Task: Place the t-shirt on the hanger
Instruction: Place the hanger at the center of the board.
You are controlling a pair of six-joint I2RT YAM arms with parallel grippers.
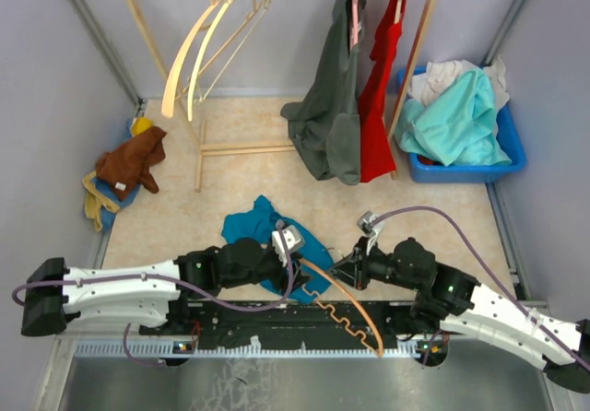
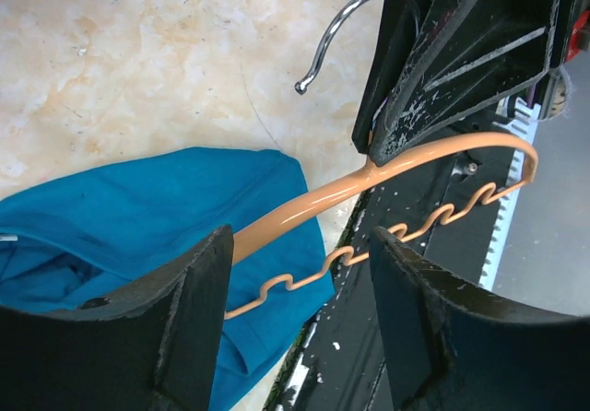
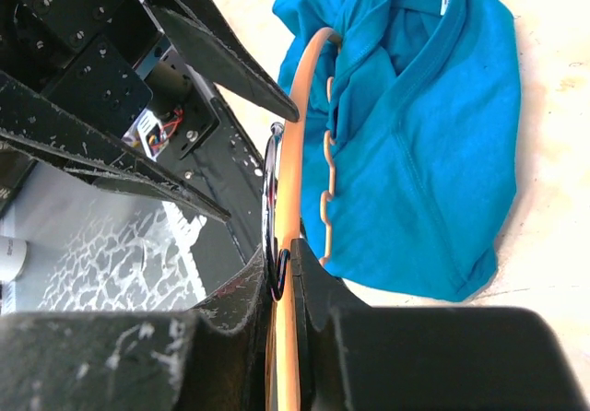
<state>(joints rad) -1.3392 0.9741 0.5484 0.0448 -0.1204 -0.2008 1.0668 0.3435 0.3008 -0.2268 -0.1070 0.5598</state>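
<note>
Plainly, the right pincer point(image 3: 288, 256) was clamped on the hanger point(image 2: 313, 201) at its neck. Its jaws were drawn almost together on the orange wire just below the silver hook point(image 2: 328, 31), which curved up free beyond the fingers. We saw the hanger held tilted over the black base rail at the near edge of the desk point(image 1: 258, 167), with its wavy bottom bar point(image 2: 433, 219) below the upper arm.

The left pincer point(image 2: 302, 245) stood with its jaws wide apart and had hold of nothing. From its wrist camera, the hanger's arm and wavy bar crossed the gap between the two fingers; we could not tell whether either finger touched the wire.

The t-shirt point(image 1: 253, 227) lay crumpled on the desk below the left pincer, not yet fully on the hanger. One end of the hanger's arm reached a fold of the teal cloth, though we could not tell whether it had gone inside.

Further back, a blue bin point(image 1: 512, 158) held a pale aqua garment point(image 1: 456, 121), well apart from the arms.
</note>
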